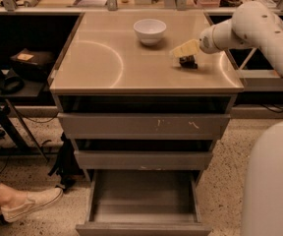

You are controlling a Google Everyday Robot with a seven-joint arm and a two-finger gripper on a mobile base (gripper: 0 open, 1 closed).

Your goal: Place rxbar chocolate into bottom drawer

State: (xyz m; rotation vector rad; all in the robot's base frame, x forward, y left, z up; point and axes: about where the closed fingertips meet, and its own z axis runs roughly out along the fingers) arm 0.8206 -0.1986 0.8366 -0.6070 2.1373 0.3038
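The rxbar chocolate (188, 61) is a small black bar lying on the steel counter top (112, 63), right of centre. My gripper (182, 51) reaches in from the right on a white arm (249, 28); its pale fingers sit right over the bar's upper left side, hiding part of it. The bottom drawer (144, 200) is pulled out open below the two closed drawers, and its grey tray shows nothing inside.
A white bowl (150, 30) stands on the counter behind and left of the bar. The two scuffed upper drawers (144, 125) are closed. A person's shoe (31, 204) rests on the floor at the lower left. The robot's white body (274, 181) fills the lower right.
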